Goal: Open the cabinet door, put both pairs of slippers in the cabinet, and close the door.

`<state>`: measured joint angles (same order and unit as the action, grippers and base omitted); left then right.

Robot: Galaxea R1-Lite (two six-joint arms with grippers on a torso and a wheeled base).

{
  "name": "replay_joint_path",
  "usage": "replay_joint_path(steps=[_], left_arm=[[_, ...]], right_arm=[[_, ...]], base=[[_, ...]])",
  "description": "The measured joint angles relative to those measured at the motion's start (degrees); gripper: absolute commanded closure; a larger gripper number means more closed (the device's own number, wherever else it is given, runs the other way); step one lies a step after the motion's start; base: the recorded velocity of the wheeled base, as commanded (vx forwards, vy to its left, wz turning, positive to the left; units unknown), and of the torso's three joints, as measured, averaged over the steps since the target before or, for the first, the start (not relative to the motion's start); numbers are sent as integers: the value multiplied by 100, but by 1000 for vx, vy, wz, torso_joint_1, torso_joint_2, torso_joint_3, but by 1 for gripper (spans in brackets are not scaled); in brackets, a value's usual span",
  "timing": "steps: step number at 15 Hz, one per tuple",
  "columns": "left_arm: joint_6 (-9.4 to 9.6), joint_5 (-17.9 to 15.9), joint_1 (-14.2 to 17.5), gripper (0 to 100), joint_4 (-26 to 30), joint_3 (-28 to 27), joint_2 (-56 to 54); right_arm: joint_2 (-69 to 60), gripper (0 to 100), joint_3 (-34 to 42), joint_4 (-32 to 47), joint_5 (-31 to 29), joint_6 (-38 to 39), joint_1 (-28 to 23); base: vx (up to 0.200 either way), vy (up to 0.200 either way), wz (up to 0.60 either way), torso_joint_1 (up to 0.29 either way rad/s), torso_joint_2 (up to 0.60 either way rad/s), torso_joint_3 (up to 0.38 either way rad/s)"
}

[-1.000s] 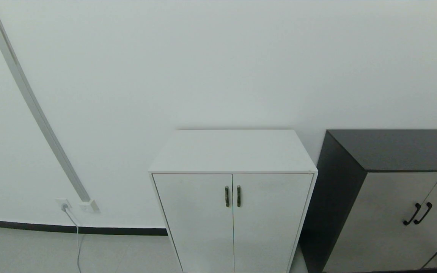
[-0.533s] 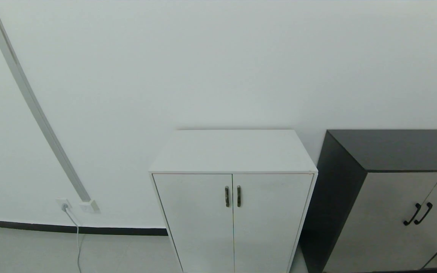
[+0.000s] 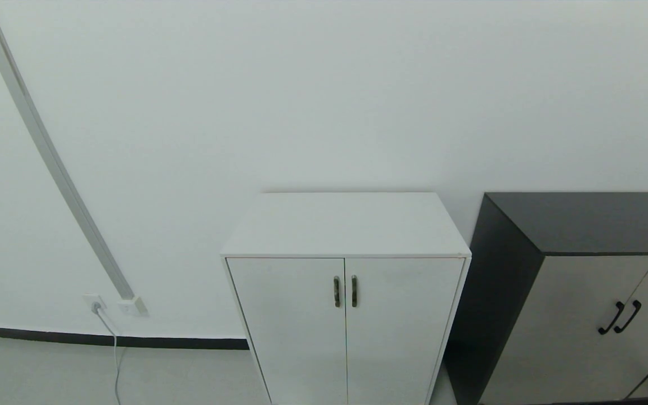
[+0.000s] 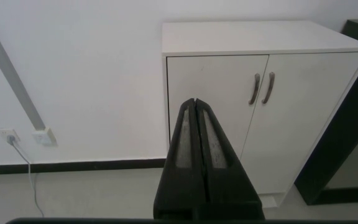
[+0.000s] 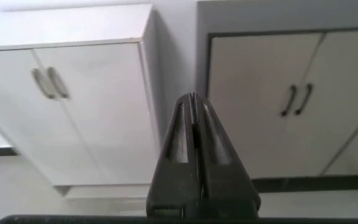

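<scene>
Cabinet (image 3: 346, 315), white, stands on the floor (image 3: 37, 371) against the wall (image 3: 324, 95), at the centre of the head view, front facing the robot, long axis upright. It has two doors, left door (image 3: 287, 326) and right door (image 3: 403, 326), both shut and meeting in a thin vertical seam at mid-front. Each door carries one dark bar handle beside the seam: left handle (image 3: 336, 291) and right handle (image 3: 354, 291), both vertical, parallel, just beside each other, in the upper part of the doors. Top panel (image 3: 343, 224) is flat and white. Dark cabinet (image 3: 504, 292) stands just to the right of the white one, with a narrow gap between their sides. Its pale doors (image 3: 583, 326) are shut too, with a pair of black handles (image 3: 620, 316) close together. On the wall to the left, a grey cable duct (image 3: 48, 152) slants down to a small box (image 3: 131, 306) beside a socket (image 3: 94, 304). A grey cord (image 3: 116, 365) drops from the socket to the floor. Black skirting strip (image 3: 104, 340) runs along the foot of the wall up to the white cabinet's left side. Left end effector (image 4: 194, 102): narrow, fingers pressed flat against each other, in line with the left door and apart from it, tips pointing toward the cabinet. Right end effector (image 5: 193, 96): likewise narrow, fingers together, aimed at the gap between the white cabinet and the dark one, apart from both.
</scene>
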<state>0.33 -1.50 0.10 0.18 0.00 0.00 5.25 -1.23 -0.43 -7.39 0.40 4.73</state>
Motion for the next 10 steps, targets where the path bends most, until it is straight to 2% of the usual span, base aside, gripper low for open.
replay_joint_path(steps=[3, 4, 6, 8, 10], left_arm=[[0, 2, -2, 100, 0, 0, 0], [2, 2, -5, 100, 0, 0, 0], [2, -2, -5, 100, 0, 0, 0], [0, 0, -2, 100, 0, 0, 0], [0, 2, -2, 100, 0, 0, 0]], right_arm=[[-16, 100, 29, -105, -901, -72, 0], [-18, 100, 38, -110, -933, -27, 0], [-18, 100, 44, -112, -528, 187, 0], [-18, 100, 83, -1, 428, 304, 0], [-18, 100, 93, 61, 540, -13, -35]], base=[[0, 0, 0, 0, 0, 0], [0, 0, 0, 0, 0, 0], [0, 0, 0, 0, 0, 0], [0, 0, 0, 0, 0, 0], [0, 0, 0, 0, 0, 0]])
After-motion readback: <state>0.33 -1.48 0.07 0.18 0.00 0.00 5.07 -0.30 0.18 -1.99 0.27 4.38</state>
